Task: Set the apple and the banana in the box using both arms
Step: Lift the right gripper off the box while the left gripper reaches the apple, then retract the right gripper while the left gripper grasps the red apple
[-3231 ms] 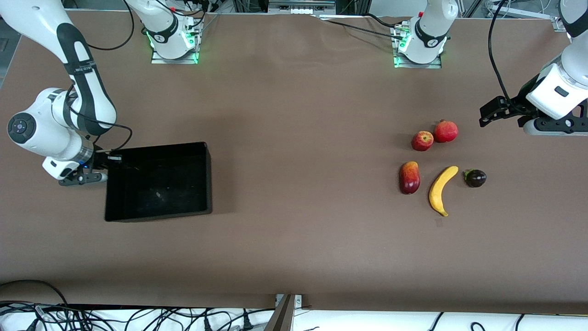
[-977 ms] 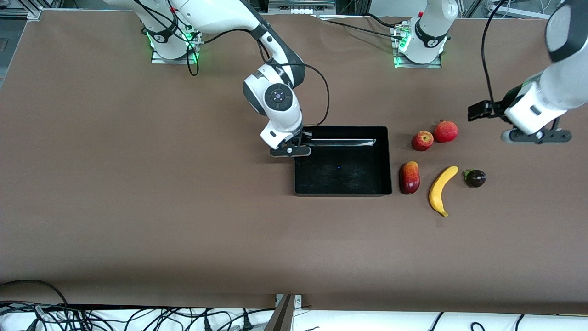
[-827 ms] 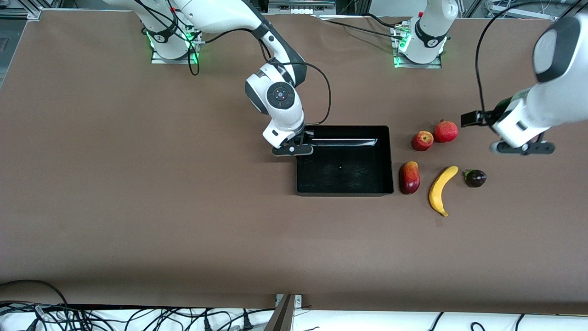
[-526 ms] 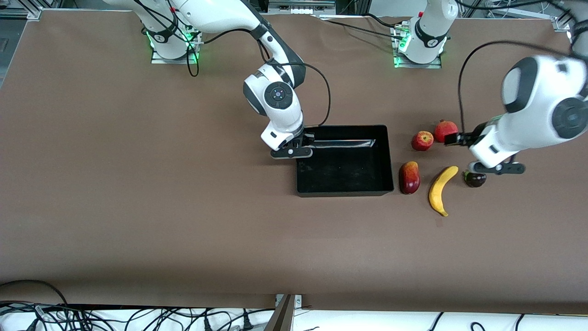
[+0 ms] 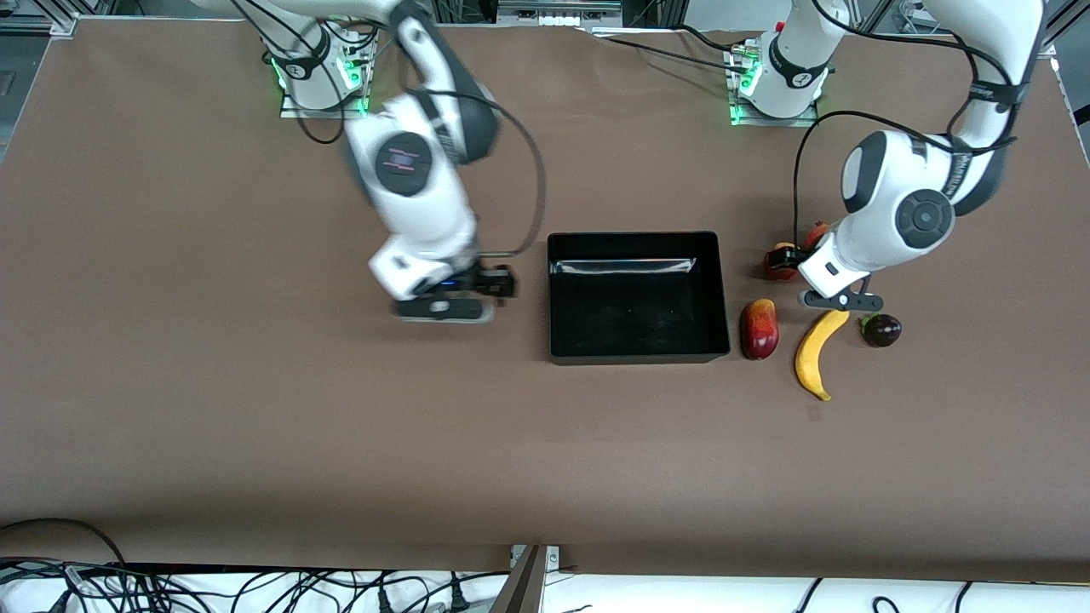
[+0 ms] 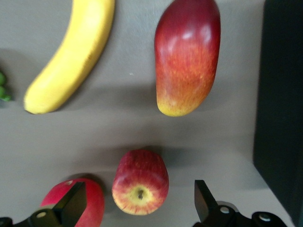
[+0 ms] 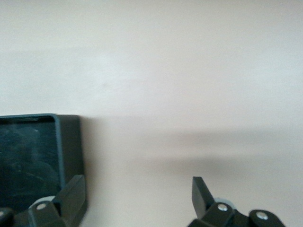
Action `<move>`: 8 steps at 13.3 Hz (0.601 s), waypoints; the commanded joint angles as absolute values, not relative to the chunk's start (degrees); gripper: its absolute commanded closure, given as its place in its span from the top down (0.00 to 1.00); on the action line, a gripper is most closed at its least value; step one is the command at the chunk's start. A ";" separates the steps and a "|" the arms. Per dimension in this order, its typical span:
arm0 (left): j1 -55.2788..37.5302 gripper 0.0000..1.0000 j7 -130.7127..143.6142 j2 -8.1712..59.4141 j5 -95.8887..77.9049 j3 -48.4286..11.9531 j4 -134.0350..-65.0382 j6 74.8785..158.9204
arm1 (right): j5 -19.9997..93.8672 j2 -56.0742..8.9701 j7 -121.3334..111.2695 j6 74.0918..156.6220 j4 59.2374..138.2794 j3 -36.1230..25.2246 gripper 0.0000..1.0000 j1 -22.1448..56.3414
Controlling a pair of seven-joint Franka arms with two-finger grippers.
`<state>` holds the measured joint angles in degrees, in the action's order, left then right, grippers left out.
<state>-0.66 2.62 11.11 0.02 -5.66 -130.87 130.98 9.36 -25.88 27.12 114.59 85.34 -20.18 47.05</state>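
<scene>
The black box [image 5: 639, 354] stands mid-table and holds nothing. The red apple [image 5: 776, 265] lies beside it toward the left arm's end, partly hidden under the left hand. My left gripper [image 5: 785, 258] is open over the apple; in the left wrist view the apple [image 6: 140, 182] sits between the open fingers of that gripper [image 6: 138, 190], untouched. The yellow banana [image 5: 816, 353] lies nearer the front camera and also shows in the left wrist view [image 6: 71, 52]. My right gripper [image 5: 498, 285] is open and empty beside the box's wall [image 7: 66, 142], toward the right arm's end.
A red-yellow mango-like fruit [image 5: 759, 329] lies between box and banana. A plain red round fruit [image 6: 96, 203] sits close beside the apple, by one left finger. A small dark purple fruit [image 5: 880, 329] lies past the banana toward the left arm's end.
The right gripper pulled the box toward the fruits, then let go of its wall and backed away. The left arm swung in and came down over the apple.
</scene>
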 commanded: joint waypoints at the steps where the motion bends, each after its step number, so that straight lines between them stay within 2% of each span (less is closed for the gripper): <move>1: -0.79 1.00 1.67 9.31 3.59 -6.15 -137.36 138.14 | 12.29 -18.22 17.00 104.72 86.75 -25.81 1.00 46.49; 4: -0.88 1.00 1.67 12.21 3.69 -6.68 -139.31 140.18 | 11.87 -11.18 10.47 95.03 87.27 -32.76 1.00 46.41; 6: -0.79 1.00 1.67 14.84 3.69 -6.68 -139.13 140.27 | 11.51 -7.84 6.61 91.25 87.27 -33.84 1.00 43.79; 7: -0.79 0.90 1.76 15.03 3.69 -6.77 -139.04 140.27 | 11.34 -6.95 5.11 89.75 87.19 -31.23 1.00 38.55; 8: -0.88 0.48 2.19 15.03 3.69 -6.77 -139.04 140.19 | 10.47 -5.38 2.40 88.87 87.27 -25.28 1.00 31.62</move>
<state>-0.76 2.54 14.51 2.65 -6.67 -139.36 139.65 11.02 -8.30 6.38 90.32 85.69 -32.92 41.25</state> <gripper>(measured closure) 0.066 0.000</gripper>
